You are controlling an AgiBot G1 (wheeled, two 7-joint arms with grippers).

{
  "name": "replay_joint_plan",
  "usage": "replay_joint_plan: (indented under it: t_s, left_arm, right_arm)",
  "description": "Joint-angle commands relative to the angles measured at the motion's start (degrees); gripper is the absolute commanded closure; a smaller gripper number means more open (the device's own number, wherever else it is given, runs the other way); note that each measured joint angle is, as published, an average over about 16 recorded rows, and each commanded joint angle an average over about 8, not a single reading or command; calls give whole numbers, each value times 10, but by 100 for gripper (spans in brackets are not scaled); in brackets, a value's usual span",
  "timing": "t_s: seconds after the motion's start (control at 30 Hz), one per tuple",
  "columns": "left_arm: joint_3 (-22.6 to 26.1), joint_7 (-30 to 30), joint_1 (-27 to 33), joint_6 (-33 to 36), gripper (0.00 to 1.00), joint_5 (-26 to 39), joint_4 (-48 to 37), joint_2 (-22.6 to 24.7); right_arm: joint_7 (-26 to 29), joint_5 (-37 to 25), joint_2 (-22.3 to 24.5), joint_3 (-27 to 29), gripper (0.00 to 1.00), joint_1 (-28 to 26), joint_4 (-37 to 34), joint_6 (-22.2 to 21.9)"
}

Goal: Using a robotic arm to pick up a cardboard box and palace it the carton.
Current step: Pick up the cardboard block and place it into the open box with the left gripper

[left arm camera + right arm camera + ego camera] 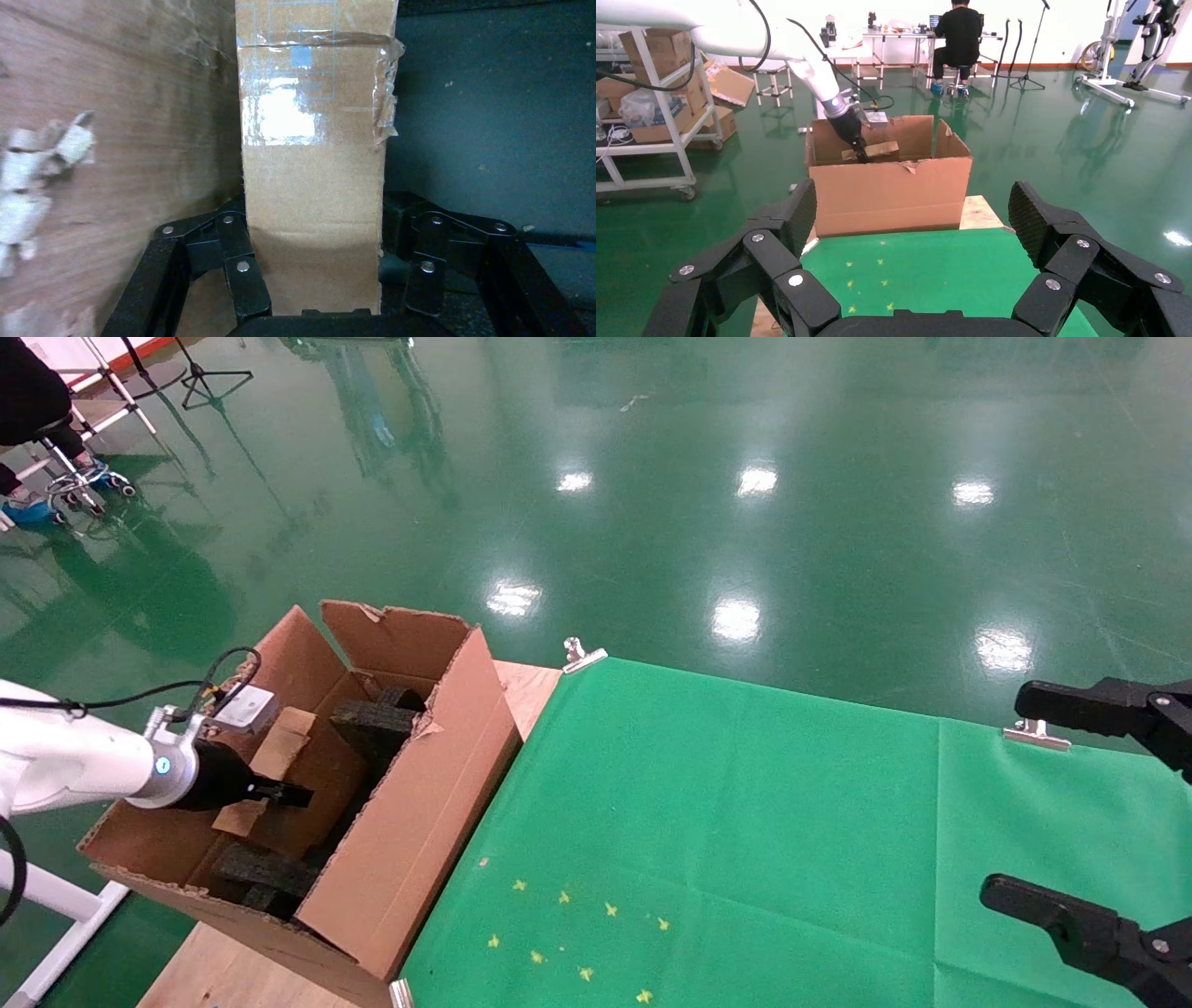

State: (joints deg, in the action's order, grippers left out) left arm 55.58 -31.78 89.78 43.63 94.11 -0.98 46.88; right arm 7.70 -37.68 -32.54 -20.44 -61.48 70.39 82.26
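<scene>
The white robotic arm's left gripper (289,794) reaches down into the large brown carton (400,831) at the table's left end. It is shut on the small taped cardboard box (277,747), which is tilted between the carton's walls above the black foam pieces (372,724). In the left wrist view the box (313,175) fills the gap between the black linked fingers (242,270) of this gripper (314,235), with the carton's inner wall (119,140) right beside it. From the right wrist view the arm's gripper (857,149) and the box (878,150) show above the carton (888,193).
A green cloth (745,822) covers the table, held by metal clips (582,656) and bearing small yellow marks (563,933). My all-black right gripper (1043,803) hangs open over the cloth's right side. A seated person and racks are far off across the green floor.
</scene>
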Motion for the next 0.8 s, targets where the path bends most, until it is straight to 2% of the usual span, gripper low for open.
replay_joint_plan:
  t_s: [0.03,0.23,0.27,0.8]
  left_arm:
    - [0,-4,-4,-3,82,0,0,3]
    - [-2,-15,-9,-11,7,-2,0,8]
    - [-2,-16,-9,-12,0,-3,-1,9]
    - [0,-18,-3,-6,0,0,-3,7]
  right_arm:
    - [0,0,0,0,0,0,0,0]
    - [0,0,0,0,0,0,0,0]
    - [0,0,0,0,0,0,0,0]
    - [0,0,0,0,0,0,0,0]
